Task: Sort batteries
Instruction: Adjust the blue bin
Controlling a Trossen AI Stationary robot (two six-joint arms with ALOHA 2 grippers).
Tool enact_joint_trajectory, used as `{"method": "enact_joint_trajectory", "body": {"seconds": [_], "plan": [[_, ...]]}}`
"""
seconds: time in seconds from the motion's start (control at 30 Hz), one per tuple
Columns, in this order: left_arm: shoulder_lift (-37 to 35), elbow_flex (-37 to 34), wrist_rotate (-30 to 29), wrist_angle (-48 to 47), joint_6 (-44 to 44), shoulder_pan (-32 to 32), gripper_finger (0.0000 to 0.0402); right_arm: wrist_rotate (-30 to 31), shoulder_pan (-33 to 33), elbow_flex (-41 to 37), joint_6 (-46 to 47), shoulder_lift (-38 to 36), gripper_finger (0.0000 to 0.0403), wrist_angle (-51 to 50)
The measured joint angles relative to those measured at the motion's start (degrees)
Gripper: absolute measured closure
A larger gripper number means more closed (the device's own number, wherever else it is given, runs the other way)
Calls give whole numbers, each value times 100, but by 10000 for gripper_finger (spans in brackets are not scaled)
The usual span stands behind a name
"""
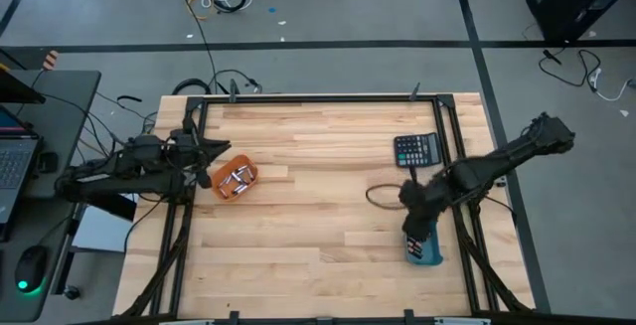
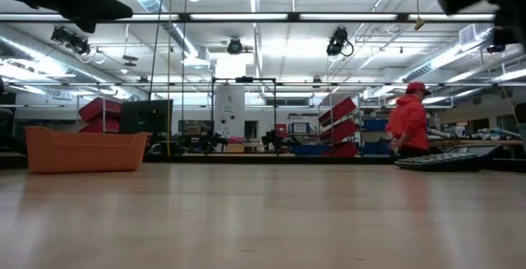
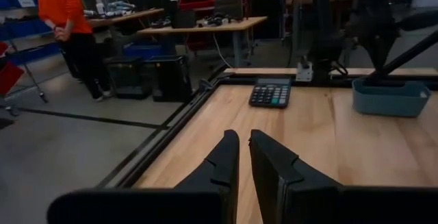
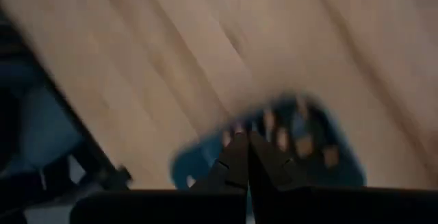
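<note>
Looks like this sort is somewhere in the middle. The orange tray (image 1: 235, 180) on the left side of the desk (image 1: 318, 255) has a bunch of batteries (image 1: 237, 177) lying in it, and the blue tray (image 1: 425, 250) on the right side has some too, so cells sit in both bins. I'd guess more shuttling is left, but I can't count either pile or tell the types apart.

Left hand (image 1: 221, 149) sits just beside the orange tray, near its far edge. Its fingers (image 3: 222, 159) are nearly together with a thin gap, and I can't tell if a battery is pinched in there. Right hand (image 4: 244, 157) hangs over the blue tray, clenched with nothing visible in it.

What differs per view: only the overhead shows both trays and both arms at once. The right wrist view gets the blue tray's contents up close, though smeared. The left wrist view catches the calculator (image 3: 271, 92) and a person in an orange hoodie off the desk. The low view shows the orange tray's wall but none of what's inside.
</note>
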Motion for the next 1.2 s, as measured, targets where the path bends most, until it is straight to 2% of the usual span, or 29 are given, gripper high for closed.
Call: {"method": "enact_joint_trajectory", "body": {"seconds": [0.1,0.23,0.53,0.8,1.2], "plan": [[67,0,-28,5,35,0,367,-254,343,-1,680,296,403,-445],[99,0,-48,7,40,0,367,-242,598,-1,992,608,403,-695],[99,0,-54,8,49,0,367,123,663,-5,742,1373,403,-1051],[99,0,-54,0,39,0,367,339,460,-5,316,1891,403,-1045],[99,0,-54,-10,34,-1,367,608,243,-5,210,1968,403,-967]]}}
